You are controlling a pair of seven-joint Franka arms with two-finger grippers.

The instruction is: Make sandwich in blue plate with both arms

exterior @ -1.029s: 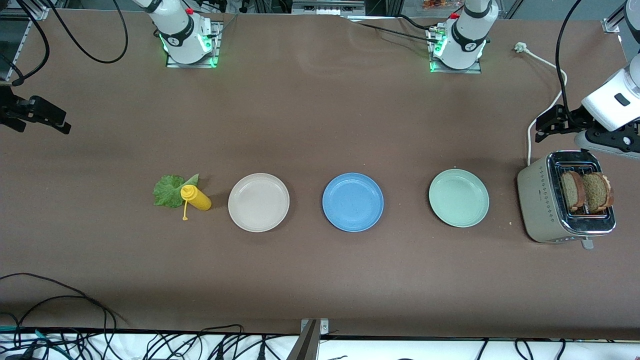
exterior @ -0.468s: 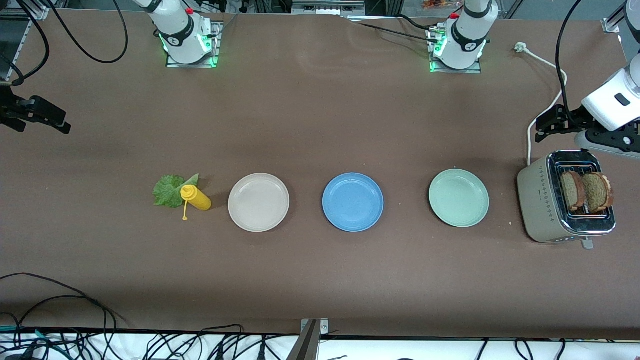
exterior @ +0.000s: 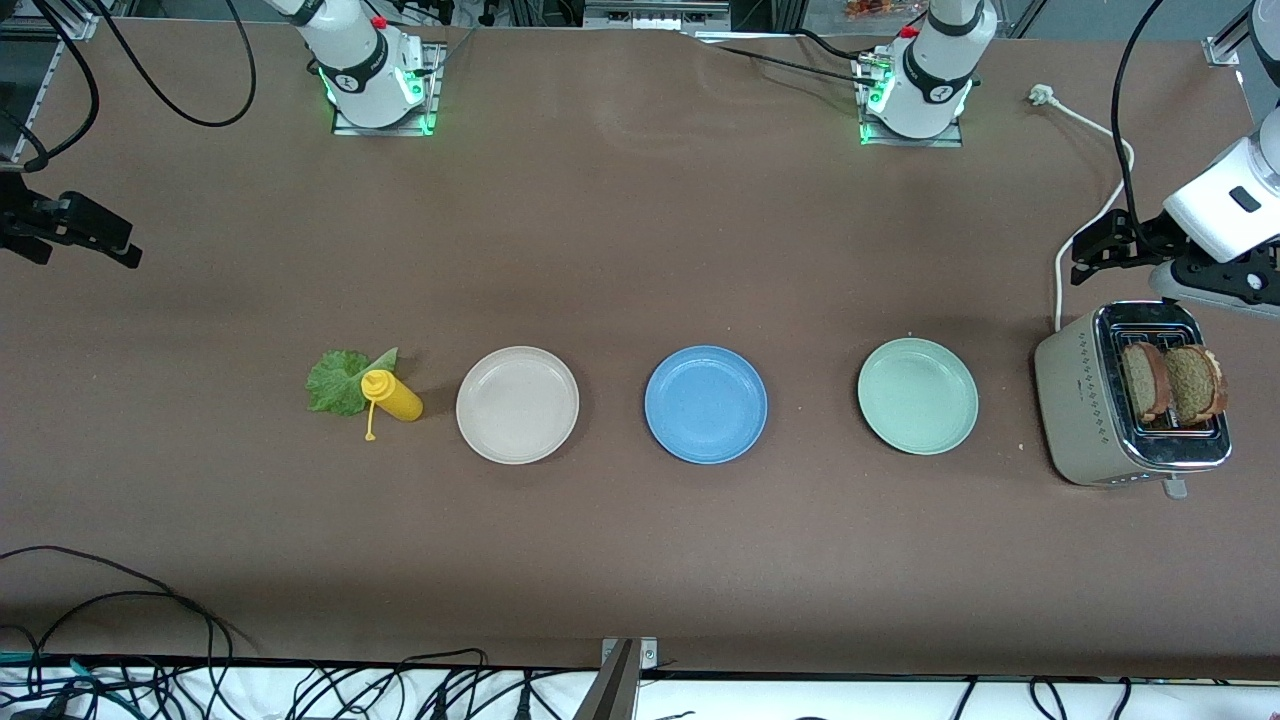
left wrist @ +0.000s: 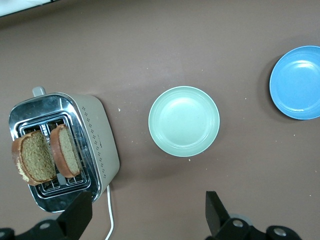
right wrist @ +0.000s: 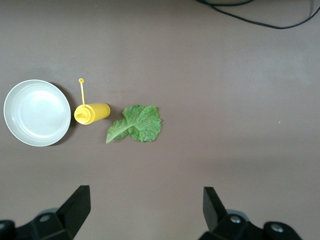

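Observation:
The blue plate (exterior: pixel 706 404) lies empty at the table's middle and also shows in the left wrist view (left wrist: pixel 296 82). Two brown bread slices (exterior: pixel 1170 383) stand upright in the toaster (exterior: pixel 1085 400) at the left arm's end, and show in the left wrist view (left wrist: pixel 47 155). A green lettuce leaf (exterior: pixel 335 382) lies flat at the right arm's end, and shows in the right wrist view (right wrist: pixel 137 123). My left gripper (exterior: pixel 1085 262) hangs open and empty over the table by the toaster's cord (left wrist: pixel 148 212). My right gripper (exterior: pixel 125 250) hangs open and empty over bare table beside the lettuce (right wrist: pixel 145 202).
A yellow squeeze bottle (exterior: pixel 392 395) stands upright beside the lettuce. A beige plate (exterior: pixel 517 404) and a pale green plate (exterior: pixel 917 396) flank the blue plate. The toaster's white cord (exterior: pixel 1090 215) runs toward the bases. Loose cables lie along the table's front edge.

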